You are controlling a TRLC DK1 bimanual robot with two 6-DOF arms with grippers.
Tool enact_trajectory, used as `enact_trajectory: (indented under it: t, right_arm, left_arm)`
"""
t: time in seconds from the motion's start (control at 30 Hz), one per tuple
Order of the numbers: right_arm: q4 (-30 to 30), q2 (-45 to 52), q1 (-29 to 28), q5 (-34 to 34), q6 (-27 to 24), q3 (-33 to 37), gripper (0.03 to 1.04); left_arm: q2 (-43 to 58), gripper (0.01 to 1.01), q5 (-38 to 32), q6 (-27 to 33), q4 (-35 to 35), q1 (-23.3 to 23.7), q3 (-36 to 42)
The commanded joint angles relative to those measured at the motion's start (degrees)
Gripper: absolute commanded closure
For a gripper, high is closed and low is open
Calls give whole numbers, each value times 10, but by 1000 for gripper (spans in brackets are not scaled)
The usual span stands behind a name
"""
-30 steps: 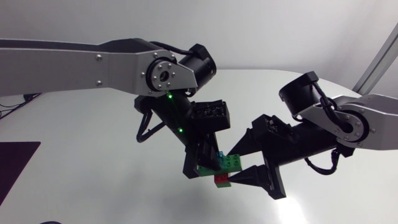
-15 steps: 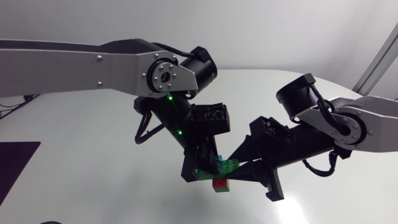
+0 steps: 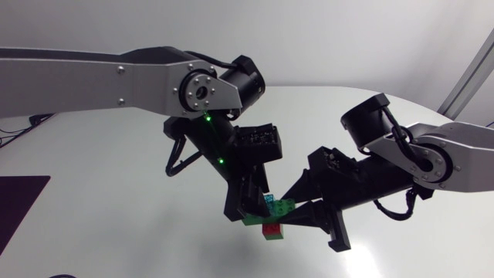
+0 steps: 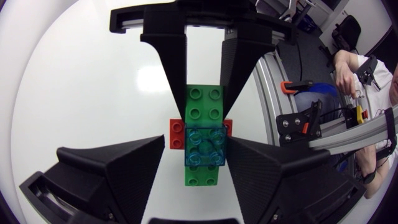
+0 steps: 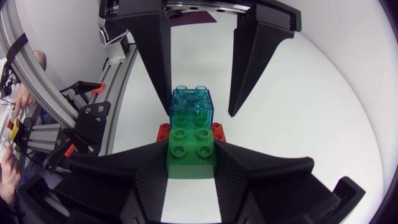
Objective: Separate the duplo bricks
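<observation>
right claw (image 3: 284, 210), from 3 o'clock, has pinched shut on the green brick (image 5: 191, 149); left claw (image 3: 248, 210) has let go of the stack (image 4: 204, 146)

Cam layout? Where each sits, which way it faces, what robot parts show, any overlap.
Head view: fixed above the table, looking down; left arm and right arm enter from the sides.
Left wrist view: on the left arm's last link, facing the brick stack between the fingers of the left gripper; right gripper beyond.
Right wrist view: right arm's last link, facing back at it, own fingers around its near end.
Shared: all three show the brick stack and both grippers.
</observation>
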Motion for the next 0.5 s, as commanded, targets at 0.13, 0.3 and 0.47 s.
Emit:
enact_trajectory:
  t: [0.13,0.3,0.47]
  right_arm:
    - [7,1,-5,1,9,-15,923]
    - [14,1,-8,2,11,-18,921]
    - [17,-1,-9,2,11,-22,921]
  left_arm:
    - [-5,490,4,-8,1,6,6]
    - [-5,803,7,-9,1,6,4]
    - [-5,831,14,-7,0,5,1]
